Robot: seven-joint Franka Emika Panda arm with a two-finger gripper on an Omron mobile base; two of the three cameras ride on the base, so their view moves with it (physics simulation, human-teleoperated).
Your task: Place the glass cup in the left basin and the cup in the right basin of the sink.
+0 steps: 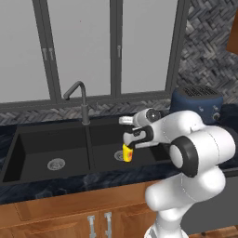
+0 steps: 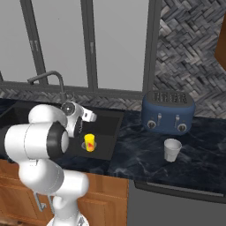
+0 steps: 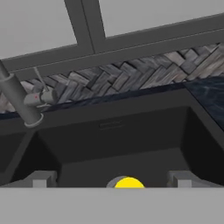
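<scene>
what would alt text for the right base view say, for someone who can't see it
The white robot arm's gripper is open above the cup, bright yellow, which stands in the right basin of the black sink. On the dark marbled counter to the right the glass cup stands upright, in front of a blue toaster.

No readable text anywhere; red mark on cup (image 1: pixel 127 153) too small to make out

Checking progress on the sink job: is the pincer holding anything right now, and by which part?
No: the pincer is open and holds nothing; the yellow cup stands in the right basin.
</scene>
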